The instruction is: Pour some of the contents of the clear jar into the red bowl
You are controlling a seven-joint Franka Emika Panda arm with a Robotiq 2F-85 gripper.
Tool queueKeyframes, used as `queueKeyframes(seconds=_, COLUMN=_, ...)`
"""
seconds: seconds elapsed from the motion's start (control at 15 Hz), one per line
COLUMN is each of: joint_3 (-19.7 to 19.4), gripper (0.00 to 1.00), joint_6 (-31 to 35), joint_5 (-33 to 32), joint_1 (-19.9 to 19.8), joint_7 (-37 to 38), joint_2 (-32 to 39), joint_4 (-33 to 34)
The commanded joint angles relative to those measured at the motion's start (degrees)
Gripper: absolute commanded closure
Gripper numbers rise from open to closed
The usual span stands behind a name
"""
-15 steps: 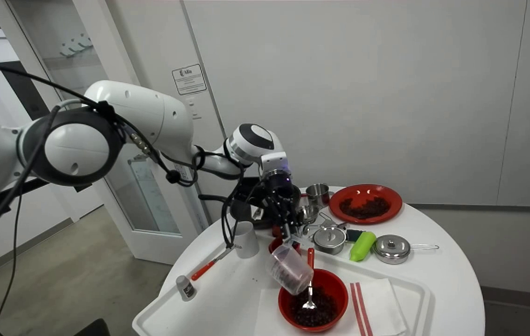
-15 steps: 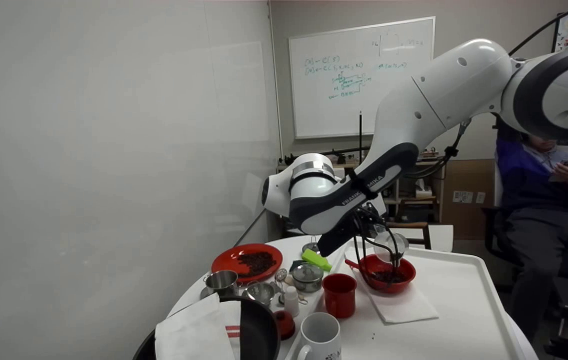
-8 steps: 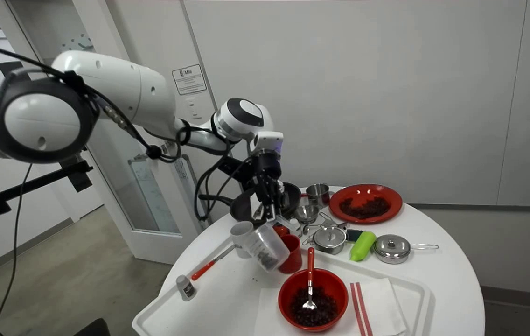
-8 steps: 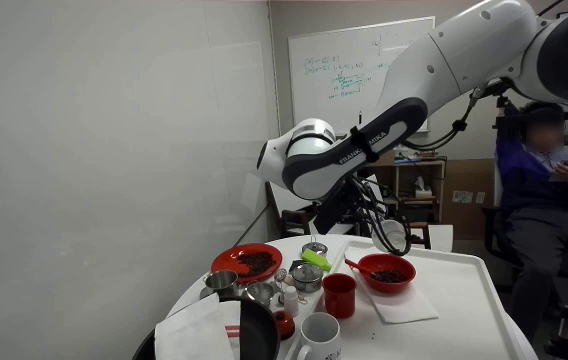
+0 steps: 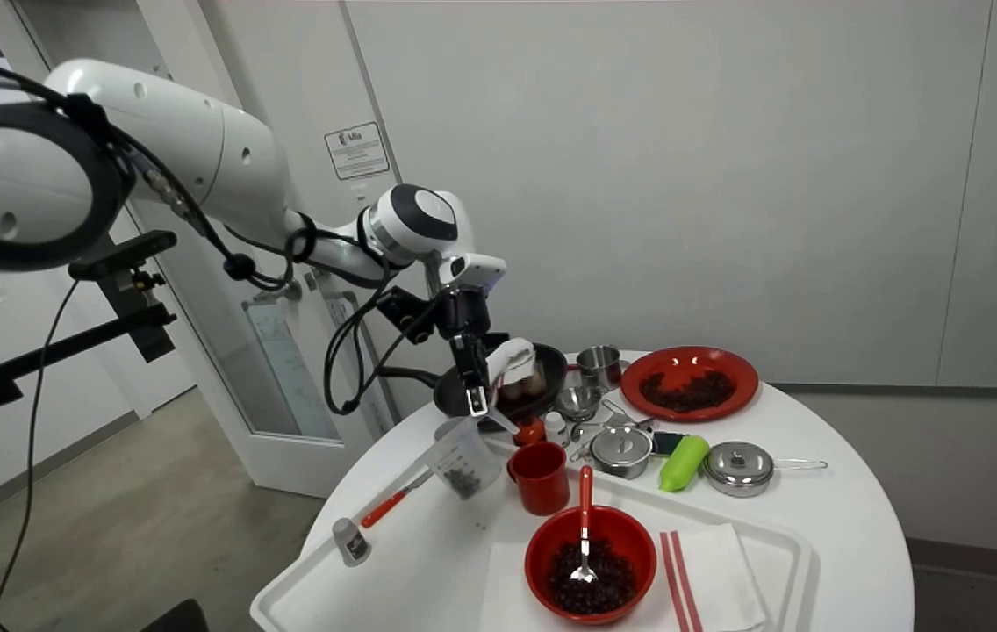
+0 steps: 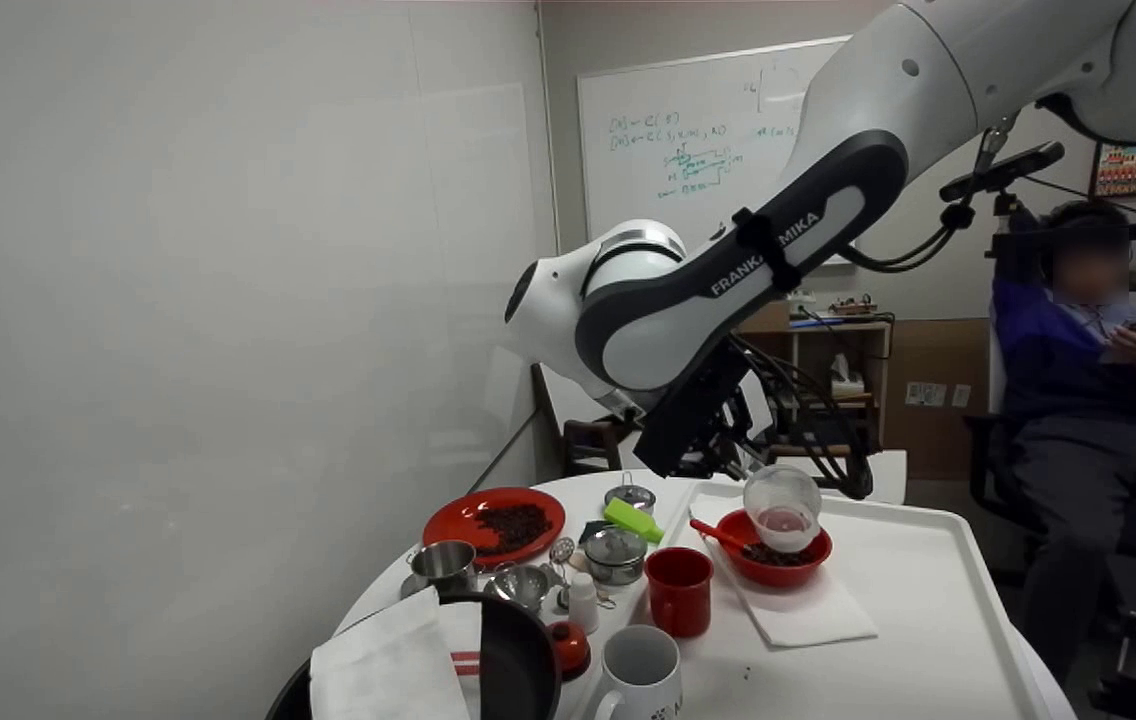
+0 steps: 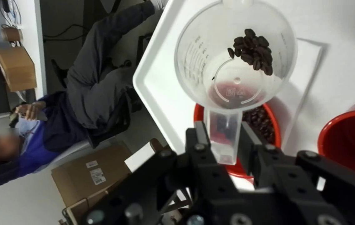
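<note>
The clear jar is a see-through measuring cup [image 5: 463, 461] with a long handle, also in an exterior view [image 6: 781, 500]. My gripper [image 7: 223, 126] is shut on its handle and holds it above the tray, somewhat tilted. Some dark beans [image 7: 254, 51] lie inside the jar in the wrist view. The red bowl [image 5: 630, 534] stands on the tray with dark beans and a red-handled spoon [image 5: 585, 500] in it; it shows in an exterior view [image 6: 778, 578] too. The jar is beside the bowl, not over it, and partly hides it in the wrist view [image 7: 277, 128].
A red mug [image 5: 540, 478] stands between jar and bowl. A white mug [image 6: 643, 670], a red-handled knife [image 5: 384, 507] and a small grey cup [image 5: 349, 542] are near the jar. A red plate [image 5: 718, 360] with beans, small metal pots [image 5: 621, 452] and a black pan [image 6: 518, 655] stand behind.
The gripper has carried the jar from over the red bowl to the left in an exterior view, past the red mug. The jar has turned more upright. The bowl has not moved.
</note>
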Motion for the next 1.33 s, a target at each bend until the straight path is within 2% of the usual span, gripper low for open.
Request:
queueKeyframes(seconds=0.0, joint_3=0.45, gripper=0.88, joint_6=9.10, joint_5=2.32, joint_1=0.04, joint_7=-6.72, joint_2=-2.93, joint_4=-8.36)
queueKeyframes(seconds=0.2, joint_3=0.90, gripper=0.88, joint_6=15.27, joint_5=4.21, joint_1=-0.34, joint_7=-12.62, joint_2=-3.08, joint_4=-12.62)
queueKeyframes(seconds=0.47, joint_3=1.35, gripper=0.88, joint_6=20.01, joint_5=11.41, joint_1=-1.80, joint_7=-20.53, joint_2=-2.90, joint_4=-16.38)
queueKeyframes(seconds=0.93, joint_3=1.03, gripper=0.88, joint_6=18.77, joint_5=29.45, joint_1=-4.39, joint_7=-29.42, joint_2=-3.60, joint_4=-20.04)
queueKeyframes(seconds=1.27, joint_3=-0.73, gripper=0.87, joint_6=20.62, joint_5=34.62, joint_1=-4.48, joint_7=-30.71, joint_2=-4.57, joint_4=-22.74)
